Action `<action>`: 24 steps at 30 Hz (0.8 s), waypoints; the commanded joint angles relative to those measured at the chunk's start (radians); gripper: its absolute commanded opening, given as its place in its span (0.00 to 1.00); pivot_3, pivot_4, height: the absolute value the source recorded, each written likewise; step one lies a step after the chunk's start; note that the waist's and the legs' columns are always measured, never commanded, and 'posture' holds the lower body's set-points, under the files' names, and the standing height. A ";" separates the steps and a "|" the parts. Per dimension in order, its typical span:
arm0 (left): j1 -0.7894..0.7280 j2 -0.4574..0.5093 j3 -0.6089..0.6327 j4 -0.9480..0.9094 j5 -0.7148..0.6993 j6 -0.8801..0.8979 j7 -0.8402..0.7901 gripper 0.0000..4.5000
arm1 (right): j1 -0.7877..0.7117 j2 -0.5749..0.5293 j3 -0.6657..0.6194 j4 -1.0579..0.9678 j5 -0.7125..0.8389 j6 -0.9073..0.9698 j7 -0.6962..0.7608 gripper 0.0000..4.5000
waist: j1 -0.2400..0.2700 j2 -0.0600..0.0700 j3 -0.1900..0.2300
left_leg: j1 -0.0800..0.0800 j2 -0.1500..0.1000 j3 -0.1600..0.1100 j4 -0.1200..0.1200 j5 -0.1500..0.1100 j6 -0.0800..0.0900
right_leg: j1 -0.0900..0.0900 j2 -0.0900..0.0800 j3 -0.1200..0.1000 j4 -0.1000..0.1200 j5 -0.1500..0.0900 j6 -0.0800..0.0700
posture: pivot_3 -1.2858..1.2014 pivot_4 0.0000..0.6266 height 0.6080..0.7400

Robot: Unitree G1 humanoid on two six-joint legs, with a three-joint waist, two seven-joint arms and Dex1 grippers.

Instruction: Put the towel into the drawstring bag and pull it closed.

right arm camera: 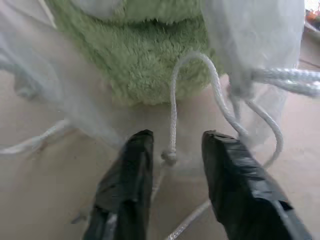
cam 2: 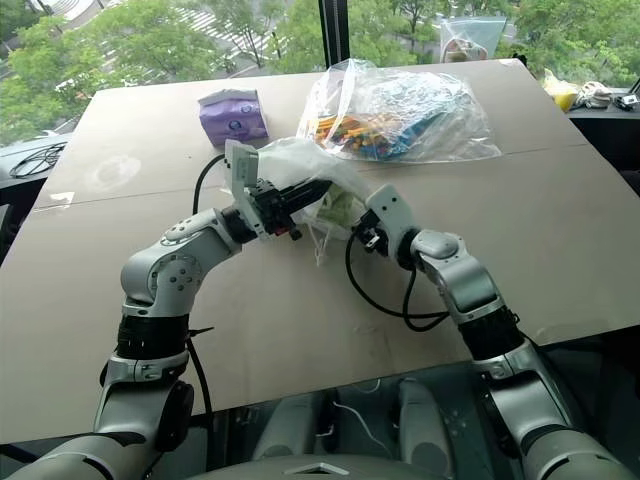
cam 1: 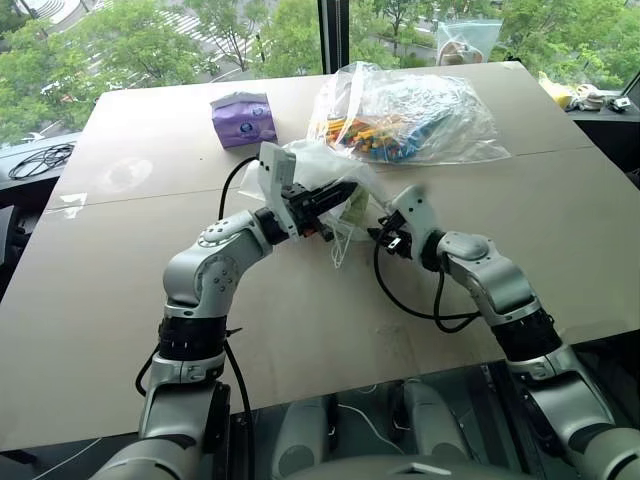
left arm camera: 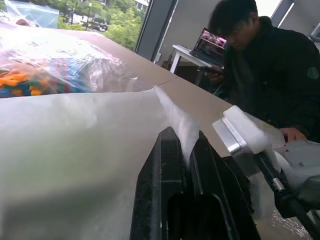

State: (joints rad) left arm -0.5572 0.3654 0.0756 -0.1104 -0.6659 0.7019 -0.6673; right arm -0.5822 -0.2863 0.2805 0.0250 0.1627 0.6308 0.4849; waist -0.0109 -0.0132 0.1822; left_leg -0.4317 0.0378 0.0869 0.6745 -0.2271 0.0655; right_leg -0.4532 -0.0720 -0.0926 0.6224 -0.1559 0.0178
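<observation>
Cardboard-brown tabletop (cam 1: 150,300) stood before windows onto green trees. Beyond the jaws lay a purple tissue pack (cam 1: 244,119) and a clear plastic bag of colourful items (cam 1: 400,115); a person (left arm camera: 270,75) stood nearby. The left gripper (left arm camera: 182,150) pinched the drawstring bag (cam 1: 315,165) shut-jawed. The right gripper (right arm camera: 172,142), jaws narrowly parted, flanked its knotted cord (right arm camera: 172,120), the towel (right arm camera: 145,55) just ahead, inside the bag.

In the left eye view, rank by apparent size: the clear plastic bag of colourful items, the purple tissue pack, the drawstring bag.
1. Clear plastic bag of colourful items, plainly largest.
2. Drawstring bag; the left pincer hides part of it, so its full extent is unsure.
3. Purple tissue pack, smallest, though farther from the camera than the drawstring bag.
</observation>
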 commanded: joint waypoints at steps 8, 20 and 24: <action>-0.001 -0.006 0.004 -0.054 -0.007 -0.022 -0.002 0.00 | -0.023 0.034 0.007 0.030 -0.081 0.001 -0.020 0.07 | -0.001 0.000 0.000 | 0.000 0.000 0.000 0.000 0.000 0.000 | 0.000 0.000 0.000 0.000 0.000 0.000 | 0.52 0.24 1.00; 0.013 -0.004 0.005 -0.049 -0.003 -0.024 0.000 0.00 | 0.027 -0.007 -0.300 -0.162 0.234 0.148 0.096 0.03 | 0.003 0.000 0.000 | 0.000 0.000 0.000 0.000 0.000 0.000 | 0.000 0.000 0.000 0.000 0.001 0.001 | 0.52 0.24 1.00; 0.009 0.000 0.007 -0.038 -0.001 -0.027 -0.003 0.00 | 0.056 -0.041 -0.357 -0.215 0.318 0.196 0.124 0.03 | 0.002 0.000 0.000 | 0.000 0.000 0.000 0.000 0.000 0.000 | 0.000 0.000 0.000 0.000 0.000 0.000 | 0.52 0.24 1.00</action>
State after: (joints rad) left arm -0.5420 0.3611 0.0705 -0.1184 -0.6649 0.6917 -0.6673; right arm -0.5234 -0.3210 -0.0493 -0.1296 0.4331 0.8124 0.5882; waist -0.0087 -0.0132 0.1822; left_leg -0.4317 0.0379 0.0864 0.6744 -0.2271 0.0655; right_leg -0.4531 -0.0719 -0.0929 0.6225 -0.1558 0.0180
